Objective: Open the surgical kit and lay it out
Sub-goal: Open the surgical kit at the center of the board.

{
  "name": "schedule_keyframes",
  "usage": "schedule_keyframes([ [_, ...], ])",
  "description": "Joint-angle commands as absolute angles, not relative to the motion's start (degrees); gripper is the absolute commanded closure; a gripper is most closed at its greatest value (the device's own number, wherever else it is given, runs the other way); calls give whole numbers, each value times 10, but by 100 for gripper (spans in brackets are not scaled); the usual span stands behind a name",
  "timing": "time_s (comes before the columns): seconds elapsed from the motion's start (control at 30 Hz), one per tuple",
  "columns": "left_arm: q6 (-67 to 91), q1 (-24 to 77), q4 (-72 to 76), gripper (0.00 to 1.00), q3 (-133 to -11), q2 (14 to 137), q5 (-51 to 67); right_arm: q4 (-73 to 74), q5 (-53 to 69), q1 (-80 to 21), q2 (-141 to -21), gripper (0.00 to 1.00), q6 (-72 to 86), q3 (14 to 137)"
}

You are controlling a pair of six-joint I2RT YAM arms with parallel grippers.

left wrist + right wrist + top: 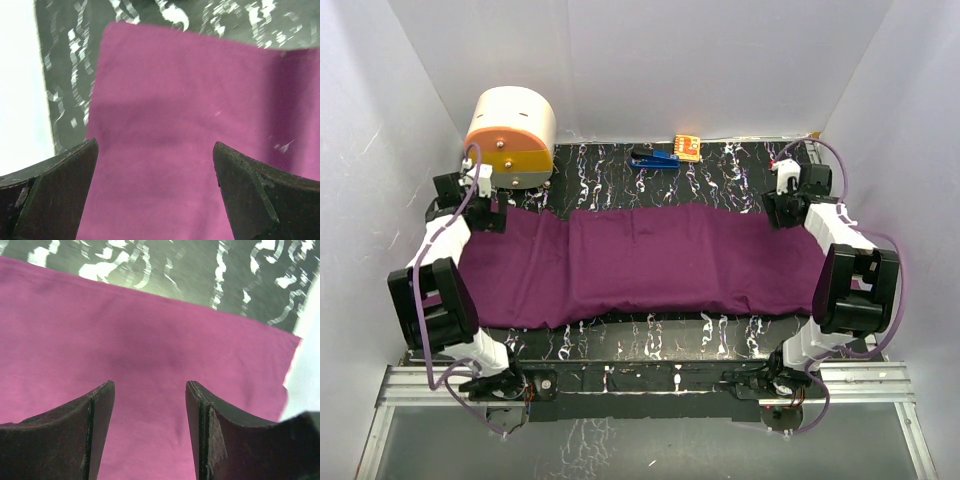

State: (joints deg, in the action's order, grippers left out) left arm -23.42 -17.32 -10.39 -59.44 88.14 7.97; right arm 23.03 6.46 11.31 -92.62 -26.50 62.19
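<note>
Purple cloth wrap (pixel 640 265) lies flat across the middle of the frame on the bench (pixel 720 165), already unfolded to left and right, so next its far corners need pinching; left tool (pixel 155 145) spread wide, right tool (pixel 150 385) half-spread, both empty.

A cream drum (pixel 512 135), the upper part of its front face orange, stands at the far left corner of the surface (pixel 740 170), which is black with white marbling. By the middle of the far edge lies a small orange square item (pixel 686 147), tilted. A blue item (pixel 655 159) lies just left of it; whether they touch cannot be told. White walls (pixel 700 60) close in three sides. A silver metal rail (pixel 420 385) runs along the near edge.
</note>
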Motion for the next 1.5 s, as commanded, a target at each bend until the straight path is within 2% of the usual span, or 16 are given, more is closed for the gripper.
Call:
schedule_keyframes([
  [0.0, -182, -135, -78, 3, -633, 952, 133, 207, 161, 91, -944, 43, -212, 651],
  [0.17, -176, -124, -31, 3, -659, 1030, 102, 177, 120, 81, -1018, 44, -215, 672],
  [0.37, -200, -126, -4, 4, -656, 1083, 7, 155, 44, 82, -1078, 46, -246, 673],
  [0.57, -236, -147, 27, 4, -578, 1060, -34, 141, -25, 90, -1105, 48, -278, 655],
  [0.9, -247, -197, 71, 4, -500, 981, -99, 153, -60, 99, -1149, 49, -286, 697],
  [1.0, -242, -206, 61, 4, -504, 968, -77, 177, -31, 99, -1143, 49, -278, 716],
  [1.2, -189, -205, -13, 4, -594, 941, 33, 240, 79, 97, -1086, 47, -264, 748],
  [1.33, -156, -205, -51, 4, -651, 920, 137, 277, 154, 88, -1041, 47, -283, 758],
  [1.47, -152, -201, -61, 4, -671, 899, 304, 298, 222, 70, -1005, 45, -306, 765],
])
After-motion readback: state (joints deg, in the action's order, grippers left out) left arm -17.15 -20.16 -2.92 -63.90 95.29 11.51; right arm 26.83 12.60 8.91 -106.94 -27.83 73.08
